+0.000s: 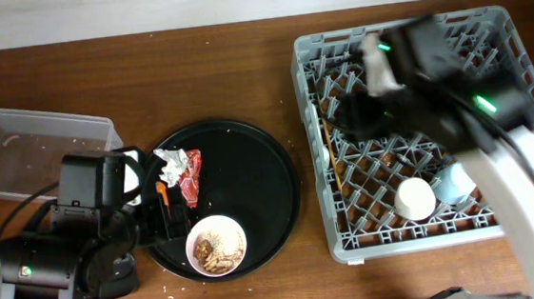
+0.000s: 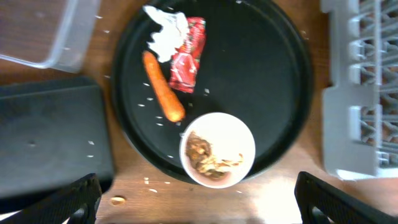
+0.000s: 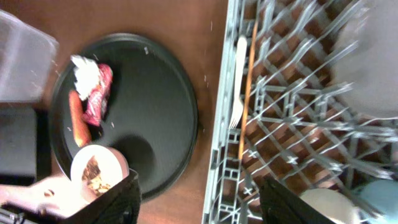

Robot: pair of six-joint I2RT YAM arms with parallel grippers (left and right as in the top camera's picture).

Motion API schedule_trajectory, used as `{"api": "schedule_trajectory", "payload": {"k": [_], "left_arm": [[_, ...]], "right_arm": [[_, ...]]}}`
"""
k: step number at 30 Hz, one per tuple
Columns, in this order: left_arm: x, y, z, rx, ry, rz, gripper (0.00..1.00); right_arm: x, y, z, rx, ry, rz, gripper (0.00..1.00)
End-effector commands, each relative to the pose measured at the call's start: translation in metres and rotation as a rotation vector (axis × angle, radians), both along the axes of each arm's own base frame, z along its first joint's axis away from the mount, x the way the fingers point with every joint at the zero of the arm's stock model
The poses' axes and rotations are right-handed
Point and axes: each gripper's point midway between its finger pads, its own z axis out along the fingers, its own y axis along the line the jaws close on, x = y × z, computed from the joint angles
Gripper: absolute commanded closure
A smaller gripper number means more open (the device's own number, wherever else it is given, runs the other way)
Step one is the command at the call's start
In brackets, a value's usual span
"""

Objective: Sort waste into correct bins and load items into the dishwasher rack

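Observation:
A white bowl (image 1: 217,244) of brownish food scraps (image 2: 208,155) sits at the front of the round black tray (image 1: 260,183). On that tray also lie a crumpled paper ball (image 2: 165,31), a red wrapper (image 2: 186,56) and a carrot (image 2: 163,87). My left gripper (image 2: 199,205) is open and empty, above the left part of the round tray. My right gripper (image 3: 199,202) is open and empty over the left edge of the dishwasher rack (image 1: 496,26). The rack holds a white cup (image 1: 414,198), a light-blue cup (image 1: 458,182), a fork (image 3: 238,81), a wooden stick (image 3: 249,87) and a blurred pale plate (image 3: 373,56).
The clear tub (image 1: 28,149) stands at the far left. The black rectangular tray (image 2: 50,143) lies beside the round tray, mostly under my left arm in the overhead view. A few crumbs lie on the table near the front edge.

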Motion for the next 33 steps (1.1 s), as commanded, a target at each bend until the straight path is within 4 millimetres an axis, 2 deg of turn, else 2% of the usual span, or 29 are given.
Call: {"api": "schedule_trajectory", "payload": {"k": [1,2,4,5,6,7,9,11,13,14,15,16,17,18,19,20,23,24,26,27,28,29,30,31,33], "left_arm": [[0.011,-0.018,0.009,-0.107,-0.046,-0.024,0.01],[0.016,-0.02,-0.006,-0.087,-0.007,-0.042,0.04],[0.031,-0.016,-0.042,-0.007,0.058,-0.03,0.04],[0.044,-0.016,-0.06,0.03,0.073,-0.025,0.03],[0.066,-0.012,-0.082,0.09,0.077,-0.005,0.04],[0.091,-0.014,-0.107,0.125,0.099,-0.016,0.07],[0.119,-0.02,-0.144,0.158,0.138,-0.044,0.11],[0.15,-0.001,-0.191,0.304,0.162,0.01,0.22],[0.166,0.009,-0.222,0.375,0.174,0.037,0.24],[0.172,0.014,-0.236,0.388,0.182,0.052,0.29],[0.177,0.021,-0.247,0.392,0.19,0.069,0.41],[0.178,0.027,-0.255,0.397,0.202,0.082,0.44],[0.175,0.032,-0.261,0.398,0.224,0.091,0.66],[0.175,0.032,-0.256,0.396,0.224,0.091,0.82],[0.178,0.03,-0.242,0.388,0.215,0.089,0.88],[0.179,0.029,-0.219,0.381,0.196,0.091,0.97],[0.173,0.032,-0.153,0.355,0.087,0.114,1.0],[0.171,0.041,-0.132,0.353,0.039,0.146,1.0],[0.175,0.081,-0.1,0.351,-0.055,0.269,1.0],[0.178,0.1,-0.096,0.349,-0.073,0.324,1.0],[0.175,0.141,-0.096,0.35,-0.07,0.429,0.92],[0.166,0.177,-0.096,0.34,-0.063,0.545,0.5],[0.165,0.184,-0.096,0.311,-0.067,0.57,0.27],[0.166,0.177,-0.09,0.264,-0.076,0.55,0.19],[0.17,0.164,-0.086,0.259,-0.095,0.516,0.19]], "right_arm": [[-0.059,-0.038,0.079,0.026,-0.283,-0.071,0.01],[-0.087,-0.048,0.102,0.063,-0.38,-0.075,0.01],[-0.113,-0.057,0.12,0.095,-0.463,-0.077,0.01],[-0.125,-0.061,0.127,0.109,-0.498,-0.079,0.01],[-0.135,-0.064,0.133,0.122,-0.529,-0.08,0.01],[-0.141,-0.067,0.136,0.128,-0.548,-0.081,0.01],[-0.142,-0.067,0.136,0.13,-0.551,-0.081,0.01],[-0.142,-0.067,0.136,0.129,-0.551,-0.081,0.01],[-0.142,-0.067,0.136,0.13,-0.551,-0.081,0.01],[-0.142,-0.067,0.136,0.13,-0.551,-0.081,0.01],[-0.142,-0.067,0.136,0.13,-0.551,-0.081,0.01],[-0.142,-0.067,0.136,0.13,-0.551,-0.081,0.01],[-0.142,-0.067,0.136,0.129,-0.551,-0.081,0.01],[-0.142,-0.067,0.136,0.13,-0.551,-0.081,0.01],[-0.142,-0.067,0.136,0.129,-0.551,-0.081,0.01],[-0.142,-0.067,0.136,0.13,-0.551,-0.081,0.01],[-0.142,-0.067,0.136,0.129,-0.551,-0.081,0.01],[-0.142,-0.067,0.136,0.13,-0.551,-0.081,0.01],[-0.142,-0.067,0.136,0.13,-0.551,-0.081,0.01],[-0.142,-0.067,0.136,0.129,-0.551,-0.081,0.01],[-0.142,-0.067,0.136,0.129,-0.551,-0.081,0.01],[-0.142,-0.067,0.136,0.13,-0.551,-0.081,0.01],[-0.142,-0.067,0.136,0.13,-0.551,-0.081,0.01],[-0.142,-0.067,0.136,0.13,-0.551,-0.081,0.01],[-0.142,-0.067,0.136,0.129,-0.551,-0.081,0.01]]}}
